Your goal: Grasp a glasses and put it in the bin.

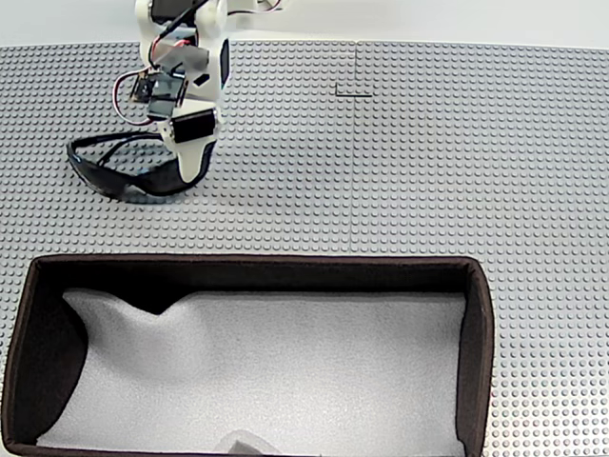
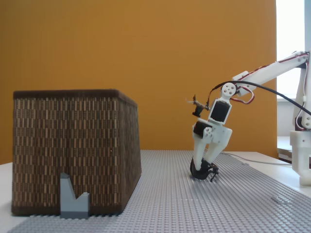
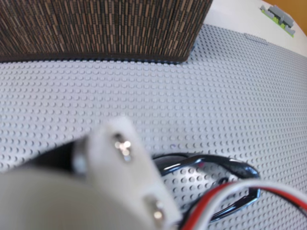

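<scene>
Grey studded baseplate (image 1: 428, 162), orange wall (image 2: 146, 58); gripper (image 1: 187, 176) seemingly clamped on glasses (image 1: 114, 176).

- Between you and the bin (image 1: 481, 333) in a fixed view lies a bare strip of studded desk (image 1: 400, 162); nothing stands on it.
- The bin's mouth is open, its white foam lining (image 1: 285, 371) bare but for a small pale lump at the near edge.
- From the side, the bin's woven wall (image 2: 73, 150) stands tall, about level with the arm's wrist joint.
- A grey block (image 2: 73, 199) leans against that wall's outer foot.
- The gripper (image 1: 186, 167) sits low at the glasses (image 1: 114, 176), the frame curving off to its right.
- To the left of the gripper the desk is open.
</scene>
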Action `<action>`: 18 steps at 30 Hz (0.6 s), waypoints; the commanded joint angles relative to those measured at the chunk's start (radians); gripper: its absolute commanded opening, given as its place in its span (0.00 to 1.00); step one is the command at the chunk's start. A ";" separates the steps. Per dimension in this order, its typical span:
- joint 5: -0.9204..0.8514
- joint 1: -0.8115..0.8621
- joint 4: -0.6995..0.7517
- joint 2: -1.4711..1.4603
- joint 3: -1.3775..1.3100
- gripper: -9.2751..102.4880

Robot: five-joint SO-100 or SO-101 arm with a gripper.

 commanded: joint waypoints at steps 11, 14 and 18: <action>0.043 -0.071 0.005 0.563 -0.063 0.08; 0.063 -0.089 -0.072 0.604 -0.112 0.08; 0.031 -0.137 -0.356 0.534 -0.133 0.08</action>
